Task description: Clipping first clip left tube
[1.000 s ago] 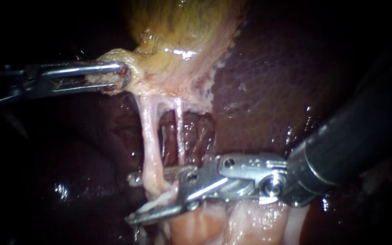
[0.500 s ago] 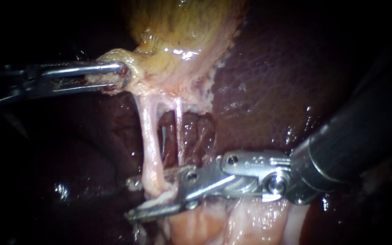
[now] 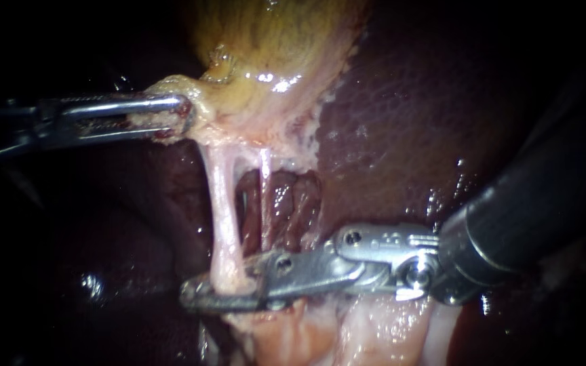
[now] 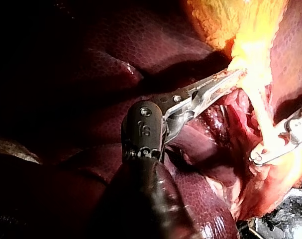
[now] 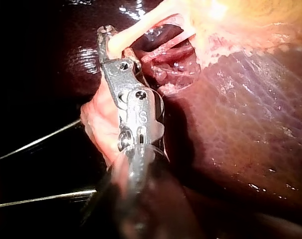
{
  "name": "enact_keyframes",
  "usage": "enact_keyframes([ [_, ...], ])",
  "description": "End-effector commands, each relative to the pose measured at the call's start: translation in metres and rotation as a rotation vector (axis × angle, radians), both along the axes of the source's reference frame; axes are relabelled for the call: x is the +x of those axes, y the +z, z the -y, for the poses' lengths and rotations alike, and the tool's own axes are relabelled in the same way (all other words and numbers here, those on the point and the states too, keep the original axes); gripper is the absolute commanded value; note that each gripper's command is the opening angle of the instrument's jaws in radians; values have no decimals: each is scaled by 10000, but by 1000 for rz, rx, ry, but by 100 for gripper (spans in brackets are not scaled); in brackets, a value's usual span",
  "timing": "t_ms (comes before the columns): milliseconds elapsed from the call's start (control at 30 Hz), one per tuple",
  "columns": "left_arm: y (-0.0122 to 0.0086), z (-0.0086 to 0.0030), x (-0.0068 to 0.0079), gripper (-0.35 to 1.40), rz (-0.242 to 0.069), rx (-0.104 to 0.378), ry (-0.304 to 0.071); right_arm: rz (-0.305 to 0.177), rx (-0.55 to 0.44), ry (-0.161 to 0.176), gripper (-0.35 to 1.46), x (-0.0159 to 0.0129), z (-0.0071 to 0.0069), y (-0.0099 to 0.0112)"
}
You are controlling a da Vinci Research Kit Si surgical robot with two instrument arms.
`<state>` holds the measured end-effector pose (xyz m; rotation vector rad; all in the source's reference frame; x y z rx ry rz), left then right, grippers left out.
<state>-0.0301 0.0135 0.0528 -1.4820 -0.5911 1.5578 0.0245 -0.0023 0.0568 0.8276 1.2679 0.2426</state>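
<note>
Endoscope: we are facing the left tube (image 3: 222,224) closely. Wrist cameras: we are looking down the left instrument (image 4: 233,76) and right instrument (image 5: 107,37), sharing that tube.

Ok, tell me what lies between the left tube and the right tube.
Between left tube and right tube, an open gap with dark red liver behind; endoscope view shows it.
</note>
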Motion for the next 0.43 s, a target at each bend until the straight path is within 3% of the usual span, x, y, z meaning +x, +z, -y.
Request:
enact_keyframes([
  [33,0,0,0,-35,0,0,0,-1,2,-3,-35,1,-1,-1],
  [433,0,0,0,-35,0,0,0,-7,2,-11,-35,2,-2,1],
])
